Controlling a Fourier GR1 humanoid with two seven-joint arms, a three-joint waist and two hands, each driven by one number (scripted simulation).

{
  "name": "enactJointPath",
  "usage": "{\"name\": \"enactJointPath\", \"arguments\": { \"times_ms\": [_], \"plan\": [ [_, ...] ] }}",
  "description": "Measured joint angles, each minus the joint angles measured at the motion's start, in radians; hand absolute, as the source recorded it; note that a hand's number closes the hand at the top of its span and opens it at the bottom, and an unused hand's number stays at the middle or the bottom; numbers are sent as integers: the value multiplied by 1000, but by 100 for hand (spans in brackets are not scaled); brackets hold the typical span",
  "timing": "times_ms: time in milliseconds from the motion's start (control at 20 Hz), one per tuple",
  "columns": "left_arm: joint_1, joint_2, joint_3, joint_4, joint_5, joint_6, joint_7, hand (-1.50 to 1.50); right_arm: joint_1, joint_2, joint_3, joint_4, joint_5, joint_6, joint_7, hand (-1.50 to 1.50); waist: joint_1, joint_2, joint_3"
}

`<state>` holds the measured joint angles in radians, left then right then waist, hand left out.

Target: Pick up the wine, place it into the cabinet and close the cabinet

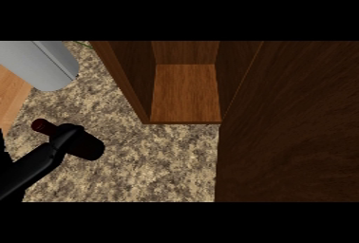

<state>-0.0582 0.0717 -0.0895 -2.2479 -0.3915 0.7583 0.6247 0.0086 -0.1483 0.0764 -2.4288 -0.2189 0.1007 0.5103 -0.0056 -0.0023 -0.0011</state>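
Wine (89, 146) at 9 o'clock, left hand (51, 153) lying across its neck end; whether it grips, cannot tell. Glass: likely heavy, slick, breakable, so best taken round the body. Cabinet (186, 92) open at 12 o'clock, door (294, 133) at 3.

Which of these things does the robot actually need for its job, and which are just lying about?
Needed for the job:
- wine, with the left hand round it
- cabinet, standing open
- its door, swung out at the right

Just lying about:
- grey object at top left
- floor under it all
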Motion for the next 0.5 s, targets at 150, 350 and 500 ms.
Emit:
{"name": "enactJointPath", "arguments": {
  "times_ms": [150,350,500],
  "plan": [
    [37,-7,25,32,93,-7,-74,-150,-14,0,-7,0,4,-6,5,-150,0,0,0],
    [90,-10,68,75,219,-47,-176,-150,-42,-13,-28,2,6,-5,29,-150,1,1,0],
    [126,-30,93,127,303,-79,-273,-150,-34,-11,-32,2,5,6,20,-150,1,0,0]
  ]
}}
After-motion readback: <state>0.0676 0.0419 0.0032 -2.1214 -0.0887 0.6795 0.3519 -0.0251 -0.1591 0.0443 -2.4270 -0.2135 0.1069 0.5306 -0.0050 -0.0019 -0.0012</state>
